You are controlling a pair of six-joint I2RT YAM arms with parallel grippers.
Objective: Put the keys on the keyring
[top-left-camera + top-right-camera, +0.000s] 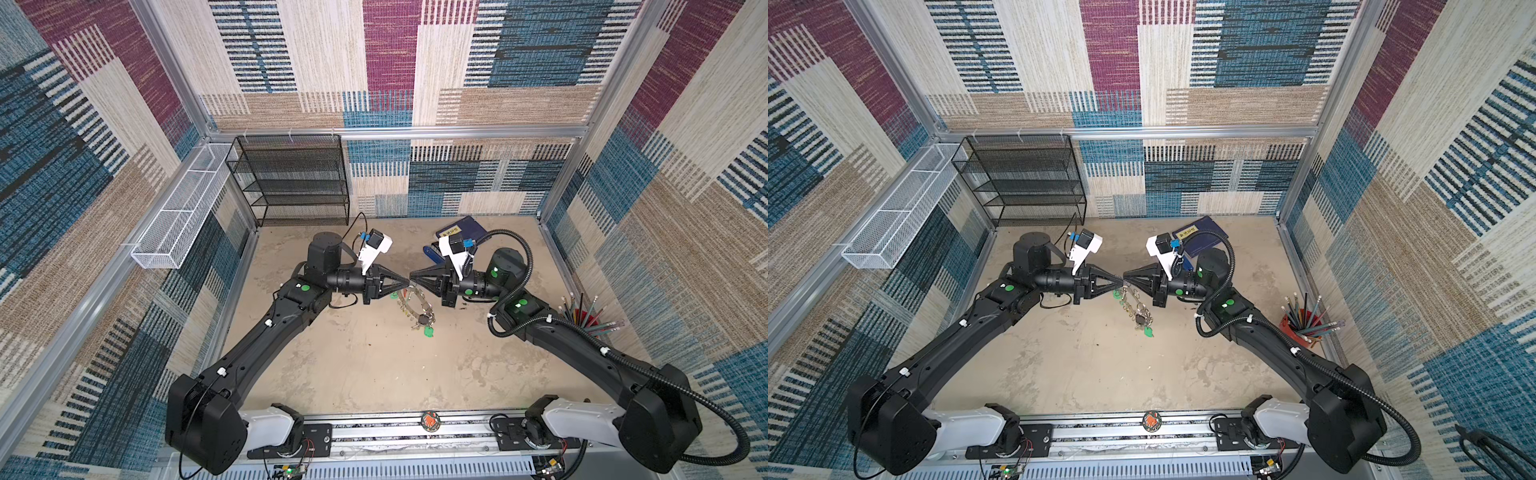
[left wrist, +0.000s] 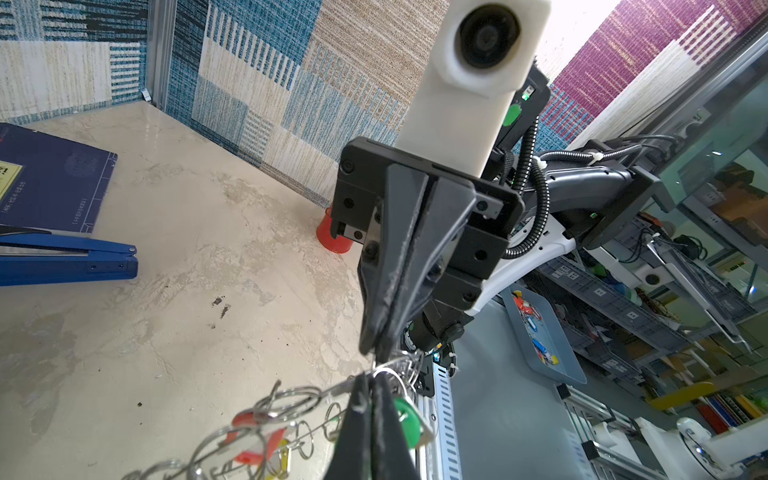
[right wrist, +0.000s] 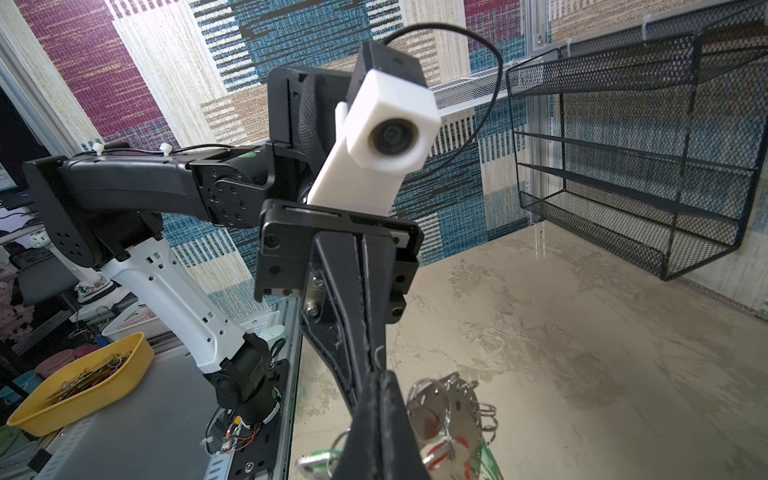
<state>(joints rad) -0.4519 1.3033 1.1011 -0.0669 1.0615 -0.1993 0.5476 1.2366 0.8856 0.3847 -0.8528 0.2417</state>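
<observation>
In both top views my two grippers meet tip to tip above the table's middle. The left gripper (image 1: 406, 284) (image 2: 370, 379) is shut on a thin split ring at the keyring's rim, beside a green tag (image 2: 406, 419). The right gripper (image 1: 412, 277) (image 3: 380, 375) is shut on the same upper edge of the keyring (image 1: 415, 305) (image 3: 455, 409). The keyring, a grey disc with split rings and red tags, hangs tilted below the tips. At its lower end hang the keys, one with a black tag (image 1: 423, 320) and one with a green tag (image 1: 428, 331).
A blue book (image 1: 463, 228) and a blue stapler (image 2: 66, 259) lie behind the right gripper. A red cup of pencils (image 1: 586, 320) stands at the right wall. A black mesh shelf (image 1: 291, 183) and a white wire basket (image 1: 183, 208) are at the back left.
</observation>
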